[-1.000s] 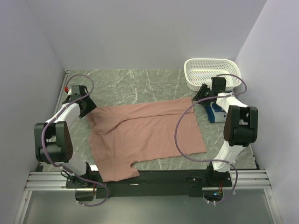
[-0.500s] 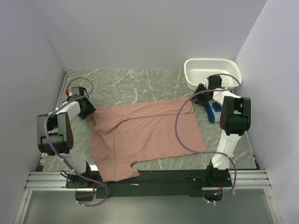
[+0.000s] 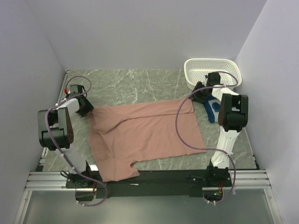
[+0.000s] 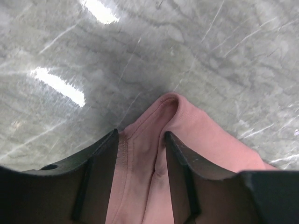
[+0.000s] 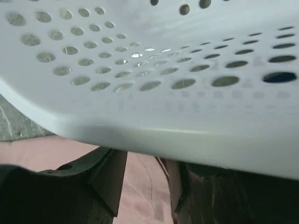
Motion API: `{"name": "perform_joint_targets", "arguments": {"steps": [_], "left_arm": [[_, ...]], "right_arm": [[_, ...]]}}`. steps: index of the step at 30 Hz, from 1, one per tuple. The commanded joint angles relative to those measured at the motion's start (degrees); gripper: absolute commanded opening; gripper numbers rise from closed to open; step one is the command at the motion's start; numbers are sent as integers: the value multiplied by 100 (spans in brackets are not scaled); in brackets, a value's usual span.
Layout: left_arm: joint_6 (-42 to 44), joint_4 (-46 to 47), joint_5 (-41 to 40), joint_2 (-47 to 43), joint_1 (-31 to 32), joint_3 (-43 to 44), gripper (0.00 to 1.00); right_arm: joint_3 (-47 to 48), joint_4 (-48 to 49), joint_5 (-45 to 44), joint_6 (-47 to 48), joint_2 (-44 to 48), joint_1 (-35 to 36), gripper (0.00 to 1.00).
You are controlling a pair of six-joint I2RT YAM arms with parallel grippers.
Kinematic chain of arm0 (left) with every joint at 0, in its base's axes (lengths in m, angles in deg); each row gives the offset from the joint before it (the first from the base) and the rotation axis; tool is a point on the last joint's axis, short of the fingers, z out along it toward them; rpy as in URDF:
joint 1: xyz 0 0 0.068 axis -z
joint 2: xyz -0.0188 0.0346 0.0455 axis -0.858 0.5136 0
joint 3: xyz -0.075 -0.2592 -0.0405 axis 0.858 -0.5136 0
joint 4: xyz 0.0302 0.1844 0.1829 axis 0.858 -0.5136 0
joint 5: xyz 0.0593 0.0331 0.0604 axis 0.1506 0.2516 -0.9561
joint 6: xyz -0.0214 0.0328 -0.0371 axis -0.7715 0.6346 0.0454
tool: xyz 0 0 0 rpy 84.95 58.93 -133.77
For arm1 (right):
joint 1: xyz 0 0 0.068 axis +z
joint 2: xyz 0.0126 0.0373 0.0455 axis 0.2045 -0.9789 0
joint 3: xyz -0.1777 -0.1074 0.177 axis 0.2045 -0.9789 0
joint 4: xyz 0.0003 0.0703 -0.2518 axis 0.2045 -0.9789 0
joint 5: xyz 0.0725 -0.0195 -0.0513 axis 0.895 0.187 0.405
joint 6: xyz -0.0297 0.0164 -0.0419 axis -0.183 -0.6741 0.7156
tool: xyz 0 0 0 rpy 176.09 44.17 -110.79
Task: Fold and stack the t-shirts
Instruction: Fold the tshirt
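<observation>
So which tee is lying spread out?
The dusty-pink tee, laid open mid-table; the blue tee is a small bundle beside the white basket, partly behind the right arm.

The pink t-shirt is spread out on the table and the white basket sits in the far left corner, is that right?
No. The white basket sits in the far right corner, not the left, as the top external view shows. The pink t-shirt is spread out on the table.
</observation>
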Motion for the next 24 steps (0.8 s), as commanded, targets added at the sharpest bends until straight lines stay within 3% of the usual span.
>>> {"name": "perform_joint_targets", "arguments": {"steps": [1,8,13,20,24], "left_arm": [[97,64,39,188,-39,215,50],[115,20,-22,338,-47,303,46],[98,20,-31,478,-56,382,31],[80,-155,-171,926,-65,996,9],[27,-278,-224,1251,-56,1349,8]], "right_arm": [[202,-248,115,108,-103,73,45],[351,-424,211,249,-190,82,31],[404,-424,106,249,-199,82,0],[448,-99,-377,82,-68,64,0],[702,-10,-536,38,-120,56,0]]}}
